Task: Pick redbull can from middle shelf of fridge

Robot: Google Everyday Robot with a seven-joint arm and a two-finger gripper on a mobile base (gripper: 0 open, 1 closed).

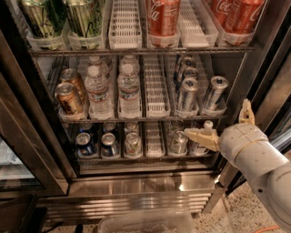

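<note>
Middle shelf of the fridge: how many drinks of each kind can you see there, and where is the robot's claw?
Redbull cans: 4
Water bottles: 4
Copper-brown cans: 2
Total: 10 visible on the middle shelf.
The gripper is open at the lower right, level with the bottom shelf, touching no can.

White "Coca-Cola" script, partly cut off, on the red cola can [163,16] at top centre. Same white script on the red cans [236,13] at top right. Black scrawl on the green cans [84,16], not legible. Printed labels on the water bottles [129,93], unreadable. Gripper [217,122] at lower right, just before the lowest shelf [150,157], jaws spread wide.
</note>
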